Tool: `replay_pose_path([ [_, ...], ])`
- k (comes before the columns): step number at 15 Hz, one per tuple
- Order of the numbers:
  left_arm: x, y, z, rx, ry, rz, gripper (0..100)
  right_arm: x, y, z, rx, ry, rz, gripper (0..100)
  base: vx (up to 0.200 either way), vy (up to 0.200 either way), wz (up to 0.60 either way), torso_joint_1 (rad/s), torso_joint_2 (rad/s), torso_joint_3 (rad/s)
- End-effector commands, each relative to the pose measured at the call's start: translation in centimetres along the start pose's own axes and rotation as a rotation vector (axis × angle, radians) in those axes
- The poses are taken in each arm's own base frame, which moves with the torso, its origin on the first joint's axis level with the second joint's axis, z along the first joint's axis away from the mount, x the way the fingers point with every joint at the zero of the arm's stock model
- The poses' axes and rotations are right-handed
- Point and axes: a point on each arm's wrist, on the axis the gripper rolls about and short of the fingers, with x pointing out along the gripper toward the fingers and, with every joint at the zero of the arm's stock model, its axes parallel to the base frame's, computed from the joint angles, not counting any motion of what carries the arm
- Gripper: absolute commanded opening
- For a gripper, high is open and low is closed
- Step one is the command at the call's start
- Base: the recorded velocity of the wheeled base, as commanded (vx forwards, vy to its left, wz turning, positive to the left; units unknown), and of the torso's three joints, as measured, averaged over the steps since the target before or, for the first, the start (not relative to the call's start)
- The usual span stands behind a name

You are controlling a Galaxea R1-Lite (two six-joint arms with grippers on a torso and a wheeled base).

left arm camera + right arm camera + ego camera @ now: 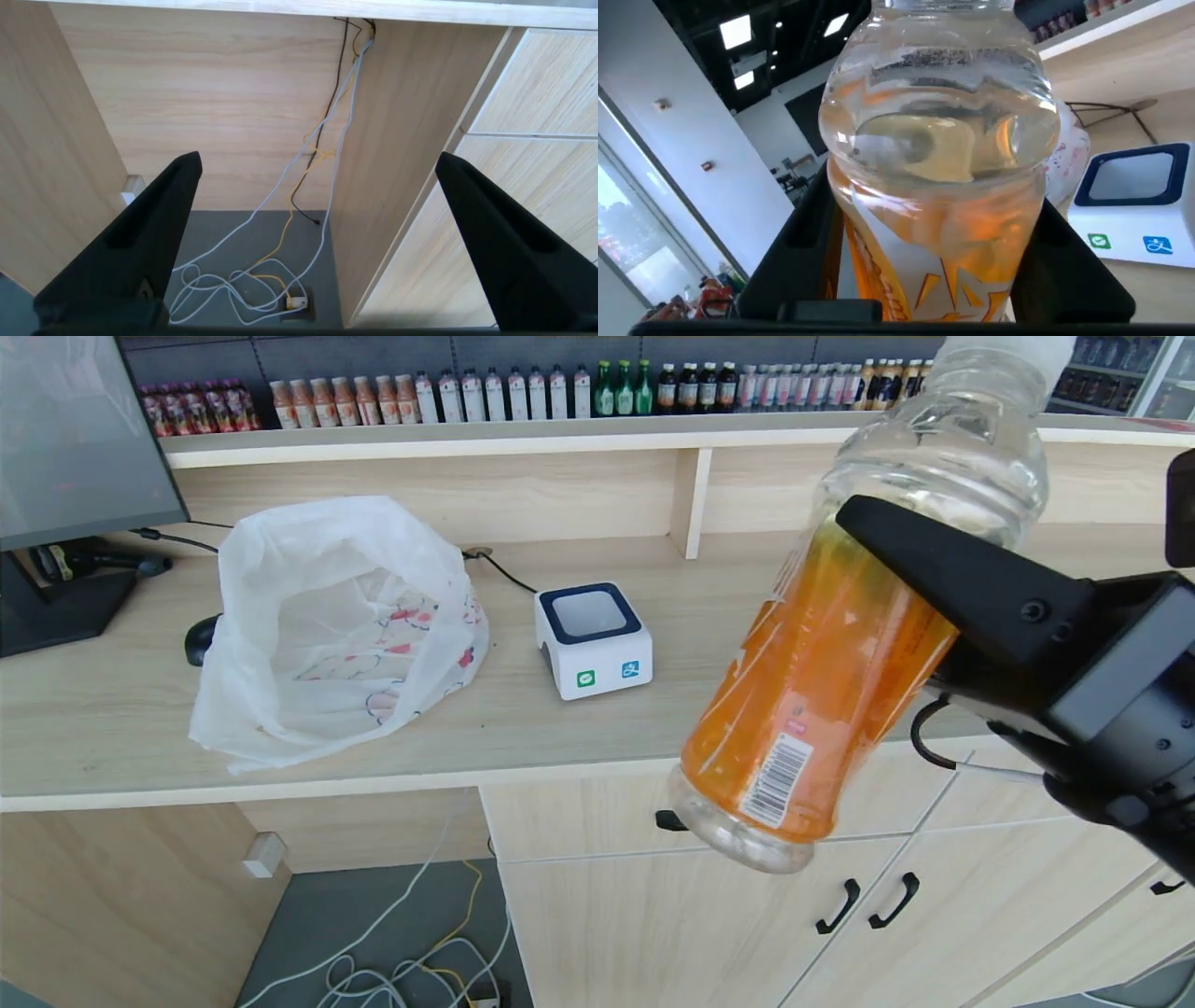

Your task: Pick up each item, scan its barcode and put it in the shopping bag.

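right gripper (878, 574) clamped on the tilted orange bottle (822, 691) | scanner (594, 639) down to its left, shopping bag (336, 625) further left | left gripper (318, 163) spread wide, holding nothing | risk imo: barcode (777, 779) faces up, not toward the scanner, so the scan might miss; slick bottle could slip
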Motion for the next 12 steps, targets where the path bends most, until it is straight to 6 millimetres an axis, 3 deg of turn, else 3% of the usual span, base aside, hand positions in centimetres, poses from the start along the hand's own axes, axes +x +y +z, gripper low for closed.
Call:
replay_pose_path([
  [1, 0.0, 0.0, 0.0, 0.000, -0.001, 0.000, 100, 1.1, -1.7, -2.4, 0.033, 0.070, -0.005, 0, 0.000, 0.000, 0.00, 0.000, 0.00, 0.000],
  [5, 0.0, 0.0, 0.0, 0.000, -0.001, 0.000, 100, 1.6, -0.9, -3.0, 0.137, 0.070, 0.064, 0, 0.000, 0.000, 0.00, 0.000, 0.00, 0.000],
  [9, 0.0, 0.0, 0.0, 0.000, -0.001, 0.000, 100, 2.5, -1.6, -4.7, 0.153, 0.069, 0.084, 0, 0.000, 0.000, 0.00, 0.000, 0.00, 0.000],
  [12, 0.0, 0.0, 0.0, 0.000, -0.001, 0.000, 100, 1.7, 0.3, -5.1, 0.258, 0.101, 0.127, 0, 0.000, 0.000, 0.00, 0.000, 0.00, 0.000],
])
